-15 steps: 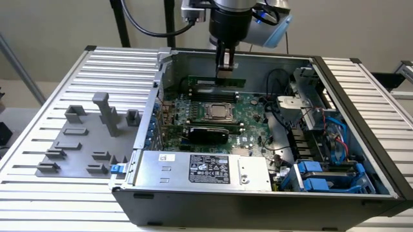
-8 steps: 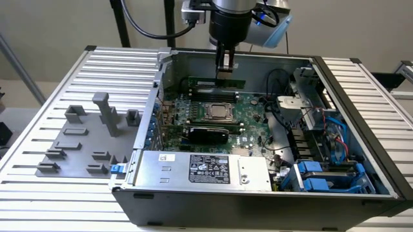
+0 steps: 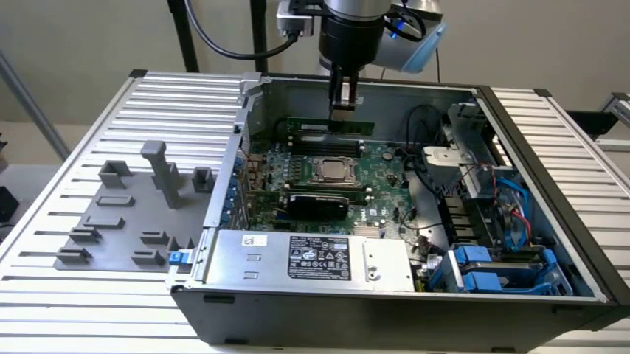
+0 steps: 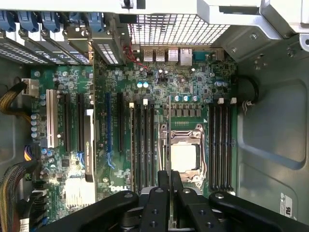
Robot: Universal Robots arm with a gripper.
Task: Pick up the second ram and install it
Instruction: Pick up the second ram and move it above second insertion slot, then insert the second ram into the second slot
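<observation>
Pinching thin green ram point(image 3: 307, 123) in gripper point(image 3: 341, 110)

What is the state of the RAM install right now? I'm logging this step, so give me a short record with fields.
gripper: shut on the second ram
second ram: green stick, held by its upper edge inside the open computer case
position: over the motherboard, by the memory slots next to the processor
seated in slot: cannot tell
exterior view's left: grey holder tray on the table
</observation>
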